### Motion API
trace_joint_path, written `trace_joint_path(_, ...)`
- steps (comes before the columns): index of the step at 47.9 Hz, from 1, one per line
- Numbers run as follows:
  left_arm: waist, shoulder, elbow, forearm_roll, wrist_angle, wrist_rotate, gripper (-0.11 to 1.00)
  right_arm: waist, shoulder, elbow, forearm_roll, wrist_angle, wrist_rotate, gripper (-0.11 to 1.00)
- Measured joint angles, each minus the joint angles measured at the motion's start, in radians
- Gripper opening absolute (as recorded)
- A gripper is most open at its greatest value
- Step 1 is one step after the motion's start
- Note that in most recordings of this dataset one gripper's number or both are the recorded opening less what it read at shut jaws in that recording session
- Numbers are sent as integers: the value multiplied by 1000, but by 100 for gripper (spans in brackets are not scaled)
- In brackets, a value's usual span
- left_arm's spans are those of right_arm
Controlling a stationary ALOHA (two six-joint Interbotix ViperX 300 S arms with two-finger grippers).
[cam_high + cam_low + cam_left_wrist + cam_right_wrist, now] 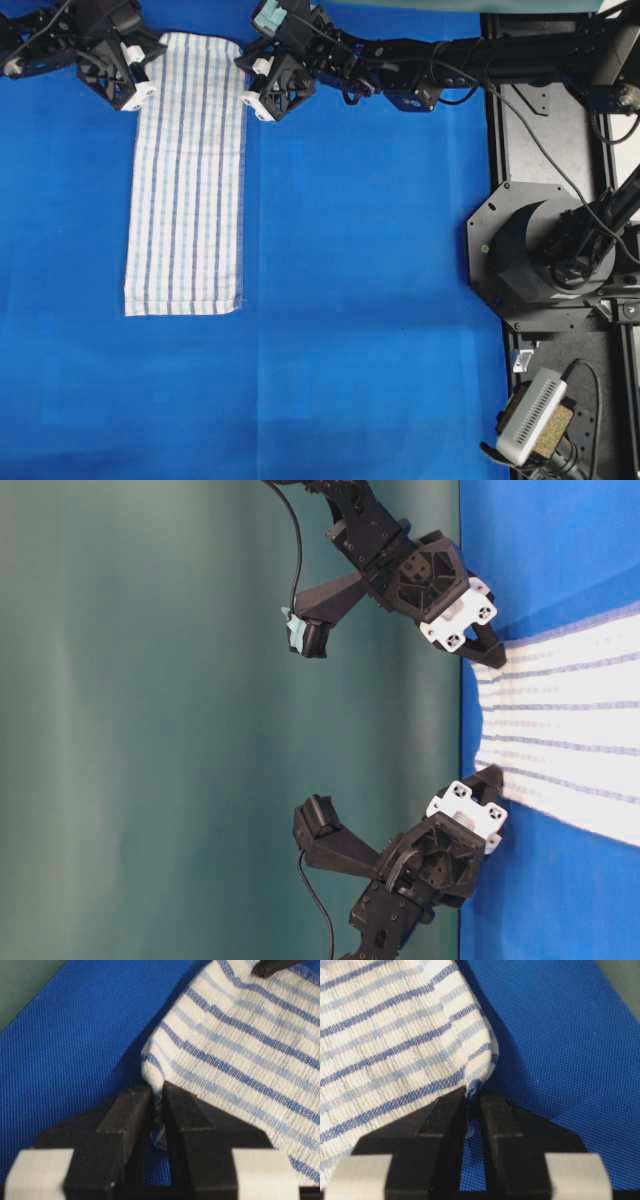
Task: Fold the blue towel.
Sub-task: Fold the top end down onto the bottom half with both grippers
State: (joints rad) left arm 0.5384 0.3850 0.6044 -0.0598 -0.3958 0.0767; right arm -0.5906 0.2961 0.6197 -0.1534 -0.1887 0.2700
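The blue towel (187, 180) is a long white strip with blue stripes, lying flat on the blue table cover and running from the far edge toward the front. My left gripper (145, 75) is shut on the towel's far left corner (156, 1080). My right gripper (250, 82) is shut on the far right corner (474, 1087). In the table-level view the towel (560, 730) spreads out from between both grippers. The near end of the towel lies flat and free.
The blue table cover (380, 300) spreads wide to the right and front of the towel. The right arm's black base (545, 240) and a grey device (535, 415) stand at the right edge. A green backdrop (150, 720) is behind the far edge.
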Motion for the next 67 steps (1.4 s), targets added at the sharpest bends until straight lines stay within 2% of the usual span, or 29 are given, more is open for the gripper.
trace_joint_path(17,-2,-18,6,0,6,2,6,3,-15,5,0,8,0,20)
trace_joint_path(34,-71,-193,83,0,52,3,6,77,-155,52,0,37,5,20)
trace_joint_path(41,-124,-250,126,0,80,2,6,132,-204,83,5,54,8,20)
trace_joint_path(54,-268,-298,213,-3,80,-29,6,268,-252,160,72,71,9,20)
trace_joint_path(67,-434,-305,249,-6,75,-135,6,400,-275,207,163,66,11,20)
